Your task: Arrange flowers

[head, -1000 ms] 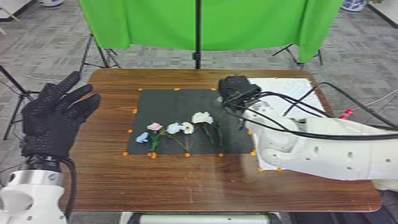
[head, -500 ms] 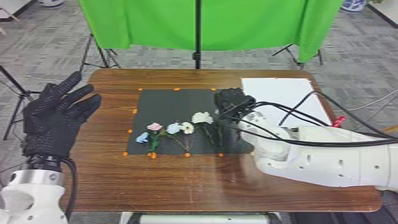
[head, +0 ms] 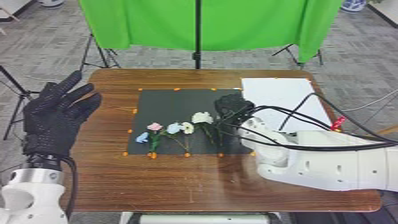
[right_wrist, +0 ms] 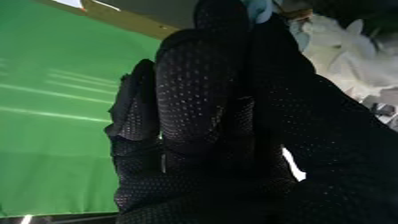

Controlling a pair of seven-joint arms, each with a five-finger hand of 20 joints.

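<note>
Head view: I've got my left hand at the left edge of the brown table, well apart from the flowers. Its fingers are released, roughly straight and a bit spread, nothing in them, pointing toward the far side.

My right hand is at the right part of the black mat, just beside the white flower. Can't tell whether it's released, clenched or grasping something. Right wrist view: a light-blue bit sits right at the glove; can't tell if it's held or just behind. White petals near the glove too.

Flowers are on the mat, in a loose row, heads toward the far side, stems toward me. From left: blue flower, set a little nearer me; pink flower; pale blue flower; cream flower with a yellowish middle, right next to the pale blue one; then the white one, a bit farther up. Green stems bunch under the pink head; the others lie slanted.

Rest: orange markers around the mat's border, white sheet on the table to the mat's right, black cables looped along my right arm, red object by the table's right edge. Green cloth hangs beyond the table, black pole upright in front of it.
</note>
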